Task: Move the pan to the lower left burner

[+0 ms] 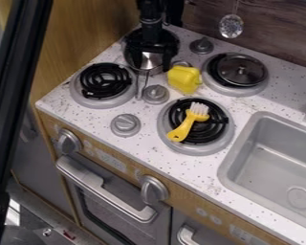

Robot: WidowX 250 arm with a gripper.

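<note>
Pan: shiny silver metal, thin wire-like handle, partly hidden.

A dark wood-grain backsplash stands behind the speckled countertop and gray sink; 2 knobs dot the wooden front.

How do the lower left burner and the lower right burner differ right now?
The lower left burner has nothing on its coil, while the lower right burner has a yellow brush lying across it, bristles up toward the back. The lower left one sits nearer the wooden panel; the lower right one is next to the sink. Both have black coils on round grey bases.
</note>
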